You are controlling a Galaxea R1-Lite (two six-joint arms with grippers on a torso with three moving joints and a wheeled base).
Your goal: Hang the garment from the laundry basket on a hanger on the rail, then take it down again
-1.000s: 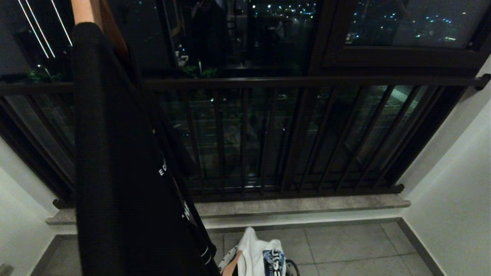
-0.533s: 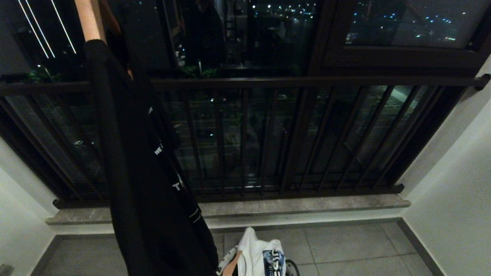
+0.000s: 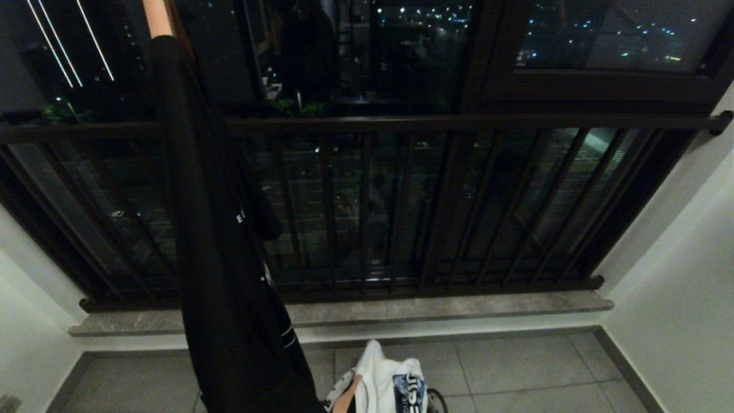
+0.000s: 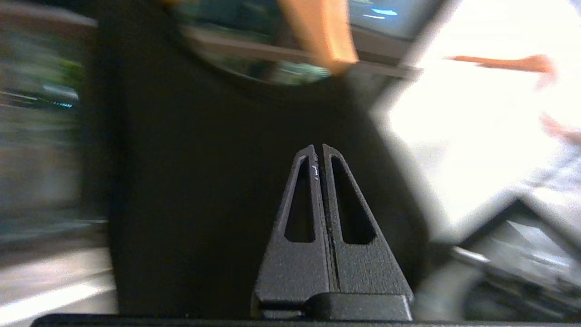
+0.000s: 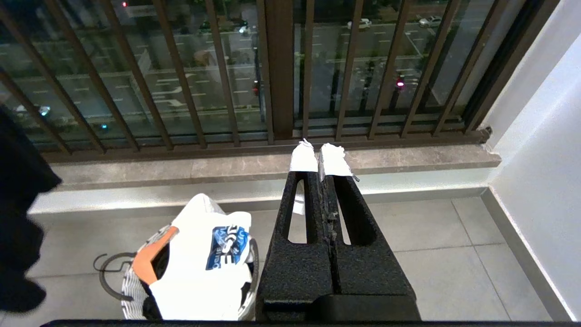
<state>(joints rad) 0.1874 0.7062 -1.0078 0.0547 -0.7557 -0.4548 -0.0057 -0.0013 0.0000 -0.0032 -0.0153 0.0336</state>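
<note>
Jaws of my left gripper (image 4: 318, 147) together; black garment (image 3: 229, 287) hung lengthwise, long axis near vertical, on wooden hanger (image 3: 156, 16).

One black garment (image 3: 229, 275) is hanging; one white garment (image 5: 204, 268) is sitting in one laundry basket (image 5: 131, 290); two orange hangers are showing.

Black garment (image 3: 229, 275) blocking the left; open floor (image 3: 516, 367) right of laundry basket (image 5: 136, 286).
</note>
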